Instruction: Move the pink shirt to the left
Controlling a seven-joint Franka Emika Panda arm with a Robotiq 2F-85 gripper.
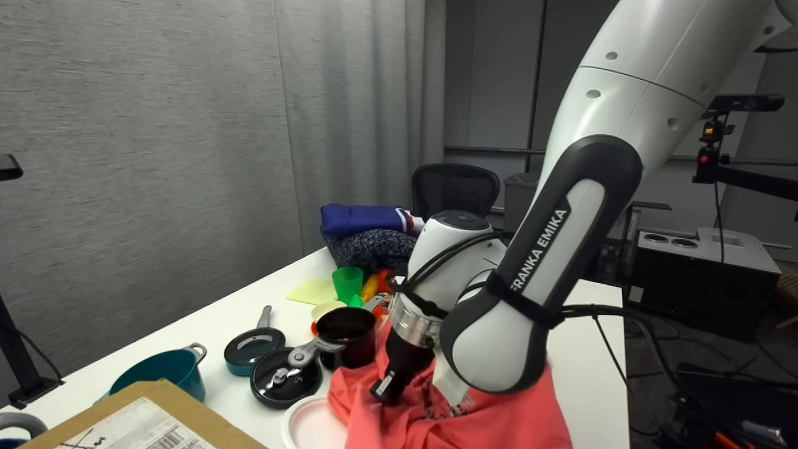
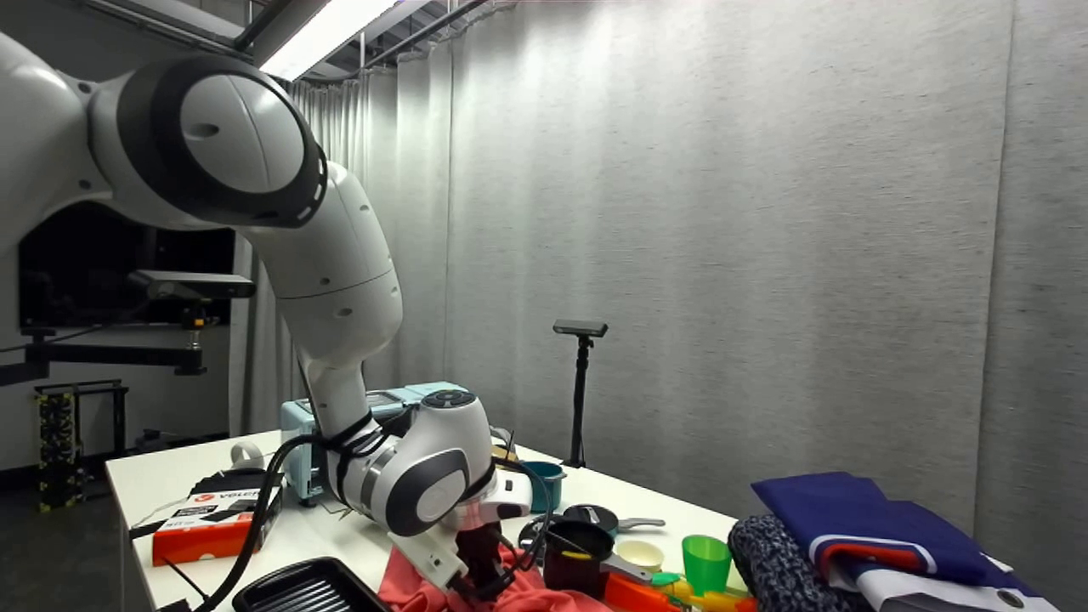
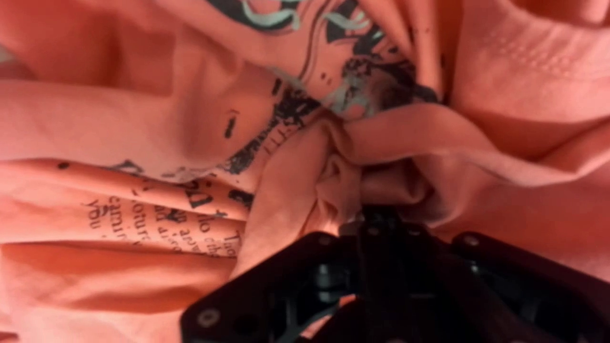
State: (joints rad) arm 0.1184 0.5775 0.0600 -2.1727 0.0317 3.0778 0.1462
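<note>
In an exterior view, the pink shirt (image 1: 511, 415) is lying at the near right of the table (image 1: 586, 393). The gripper (image 3: 366, 223) is pinching a fold of it — lifting before going left should be keeping it from dragging the plate (image 1: 317, 427).

The pink shirt (image 1: 499, 418) runs past the bottom edge in both exterior views; in the wrist view, folds swallow parts of its lettering (image 3: 143, 219) and the claw (image 3: 376, 221) is cropped below. In an exterior view a cardboard box (image 1: 193, 408), itself cut off, hides part of the teal pot (image 1: 165, 371); the print on the label (image 1: 134, 427) is too small to read.
</note>
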